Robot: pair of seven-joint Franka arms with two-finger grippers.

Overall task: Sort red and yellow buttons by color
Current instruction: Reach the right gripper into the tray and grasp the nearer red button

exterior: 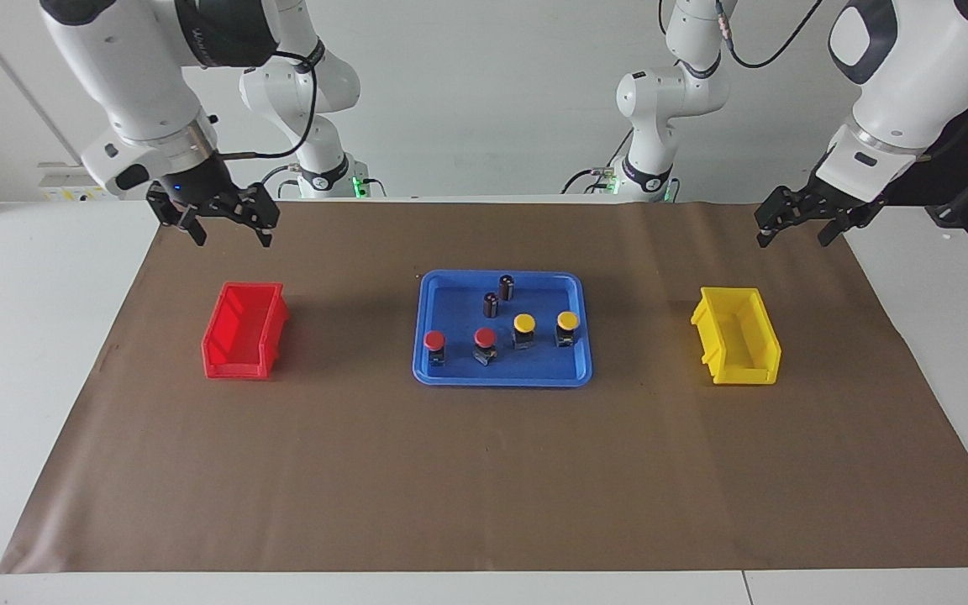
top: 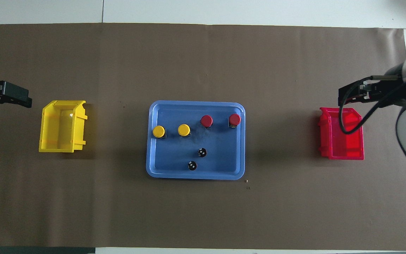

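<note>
The right gripper (exterior: 228,225) hangs in the air with its fingers (exterior: 197,233) spread wide and nothing between them, above the brown paper near the red bin (exterior: 244,330). The left gripper (exterior: 793,228) hangs likewise, fingers (exterior: 763,235) wide apart and bare, above the paper at the left arm's end, near the yellow bin (exterior: 737,336).

Between the two bins lies a blue tray (exterior: 502,375). In it the four buttons stand in a loose row along the part farther from the robots: two red buttons (exterior: 434,341) (exterior: 485,339) toward the right arm's end, two yellow buttons (exterior: 524,323) (exterior: 567,321) toward the left arm's end. Each domed cap sits on a dark base. Two dark cylinders (exterior: 506,286) (exterior: 491,304) stand upright in the tray, nearer the robots than the buttons.

Both bins hold nothing. Brown paper (exterior: 484,470) covers most of the white tabletop (exterior: 22,353), whose bare edges show at both ends. A pale plain wall (exterior: 484,92) stands at the robots' backs.
</note>
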